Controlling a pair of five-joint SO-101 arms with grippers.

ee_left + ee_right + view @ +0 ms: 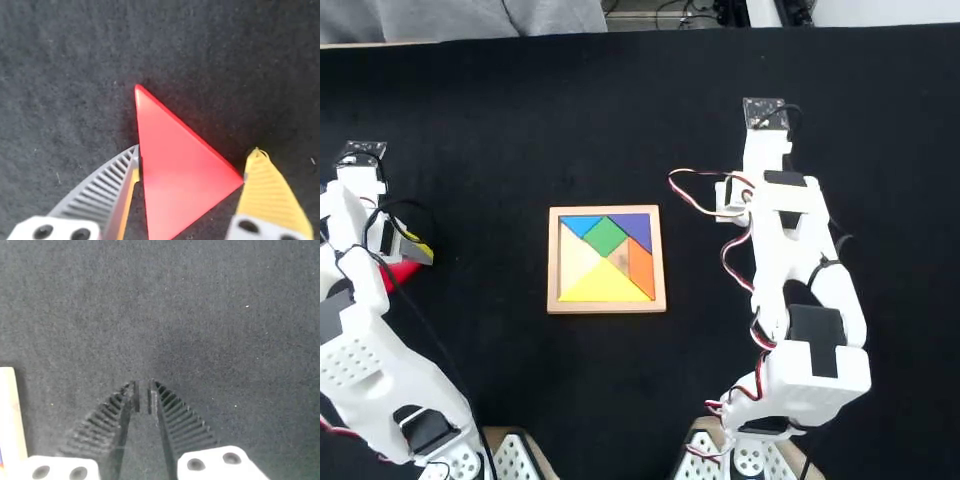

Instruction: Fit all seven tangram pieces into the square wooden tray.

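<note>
The wooden tray (pixel 553 262) lay in the middle of the black cloth table (pixel 520 120), with open cloth on all its four sides. In the high view it held blue, green, purple, orange, yellow and pale pieces, and a small bare brown patch near the centre. The red triangle (pixel 400 272) lay on the cloth at 9 o'clock from the tray, well apart from it and near the table's edge.

The left wrist view showed what the high view hid – the left gripper (pixel 196 149) stood released around the red triangle (pixel 175 170): the grey finger (pixel 117 180) was against one edge and the yellow finger (pixel 267 195) just beside a corner.

The right gripper (pixel 142 390) was clenched on nothing, low over bare cloth, and a corner of the tray (pixel 10 415) showed near it. From above it (pixel 765 112) sat between 1 and 2 o'clock from the tray. The right arm's red and white cables (pixel 695 185) looped towards the tray without touching it.
</note>
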